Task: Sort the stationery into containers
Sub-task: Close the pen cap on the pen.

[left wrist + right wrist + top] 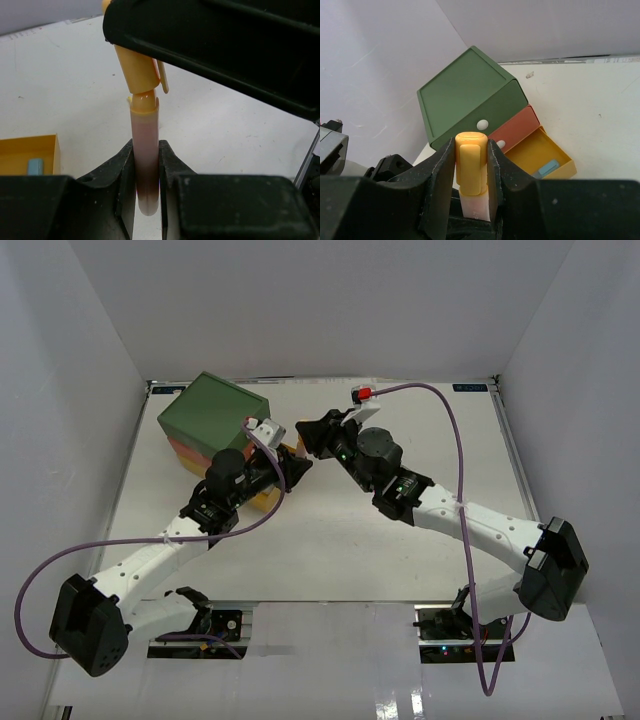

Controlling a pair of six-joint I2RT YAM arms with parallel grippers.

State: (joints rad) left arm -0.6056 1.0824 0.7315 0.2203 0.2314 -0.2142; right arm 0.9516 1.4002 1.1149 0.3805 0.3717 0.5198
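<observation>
"Where's the marker [146, 170] now?"

"Caught between the pair of them. The left claw [146, 147] is pinched narrow on the pinkish barrel. The right claw [471, 150] is clamped on the yellow cap [471, 162] at the other end. It looks lifted off the desk [60, 90]."

"So it's a handover?"

"That's my reading, or they mean to pull the cap off; I can't say which. Either way it's the carrying step, not the dropping one."

"And where does it go?"

"Likely the yellow drawer [527, 152]. It stands pulled out at the foot of the chest [465, 95], beyond the right claw's tips and off to one side, and low beside the left claw. A blue piece [549, 167] lies in it already. The orange drawer [512, 129] above looks shut, or nearly."

"What's needed next, then?"

"One claw has to loosen first, I'd think. If both hang on and draw apart, the cap may come away. Then whichever holds it swings over the open drawer and lets go above it."
</observation>
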